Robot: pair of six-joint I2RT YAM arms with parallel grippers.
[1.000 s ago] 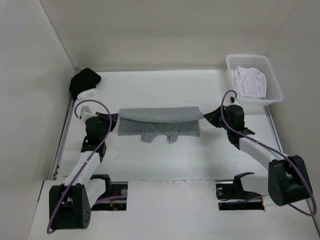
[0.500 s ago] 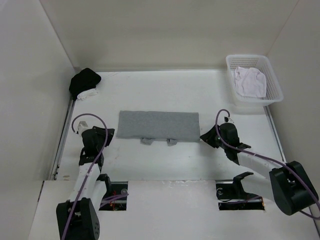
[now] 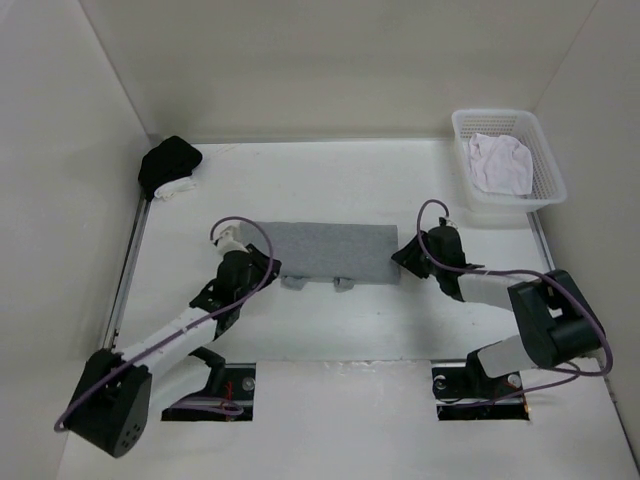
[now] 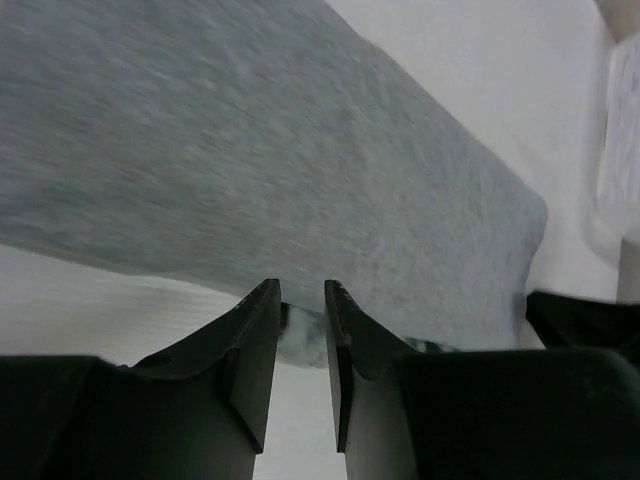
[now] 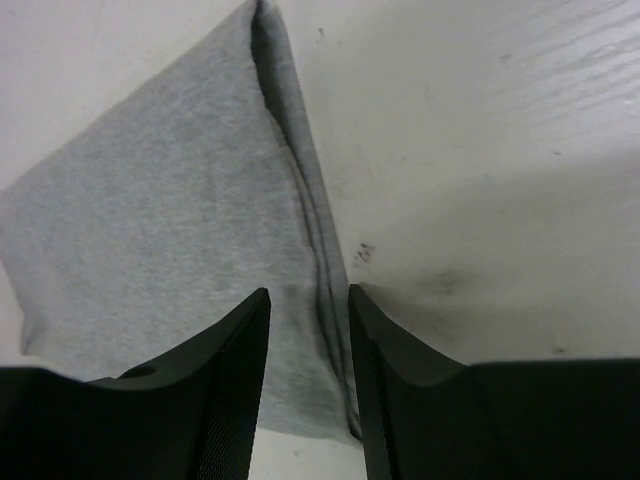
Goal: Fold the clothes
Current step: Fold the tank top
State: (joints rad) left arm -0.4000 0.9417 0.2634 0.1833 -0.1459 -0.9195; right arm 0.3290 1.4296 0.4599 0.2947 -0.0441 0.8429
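Both arms have swung in on the folded shirt (image 3: 330,250). The left gripper (image 4: 302,289) is at the near-left corner with jaws narrowly parted, and the right gripper (image 5: 309,297) gapes wider over the right edge, both empty. Bare table (image 3: 330,180) lies beyond.

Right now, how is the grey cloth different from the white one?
The grey garment lies flat, folded into a neat rectangle; the white cloth is crumpled. The grey garment lies on the table; the white cloth sits in a basket. Both are soft fabric.
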